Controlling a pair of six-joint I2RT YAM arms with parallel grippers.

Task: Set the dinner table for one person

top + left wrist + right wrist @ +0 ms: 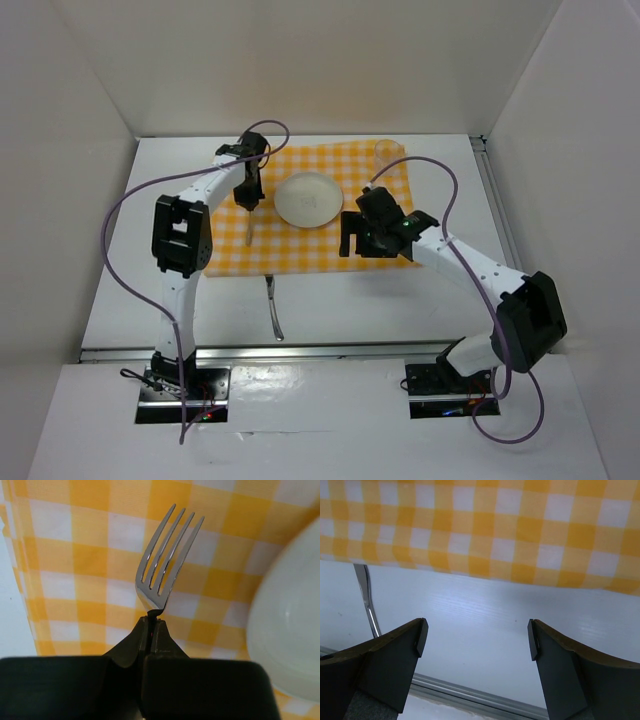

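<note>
The white dinner table (pixel 420 300) bears a yellow-and-white checked cloth (pixel 330 245). A white plate (pixel 308 198) sits on the middle of the cloth. My left gripper (pixel 248 203) is just left of the plate and is shut on a metal fork (pixel 167 565) by its handle. The tines hang over the cloth (pixel 90 560), with the plate's rim (pixel 290 630) to the right. My right gripper (pixel 365 240) is open and empty above the cloth's front right part. In its wrist view the gripper (pixel 477 637) faces bare table (pixel 485 610) in front of the cloth (pixel 495 525).
A second metal utensil (pixel 273 305) lies on the table in front of the cloth; it also shows in the right wrist view (pixel 367 600). A small clear cup (pixel 386 150) stands at the cloth's back right corner. A metal rail (pixel 470 695) runs along the table's near edge.
</note>
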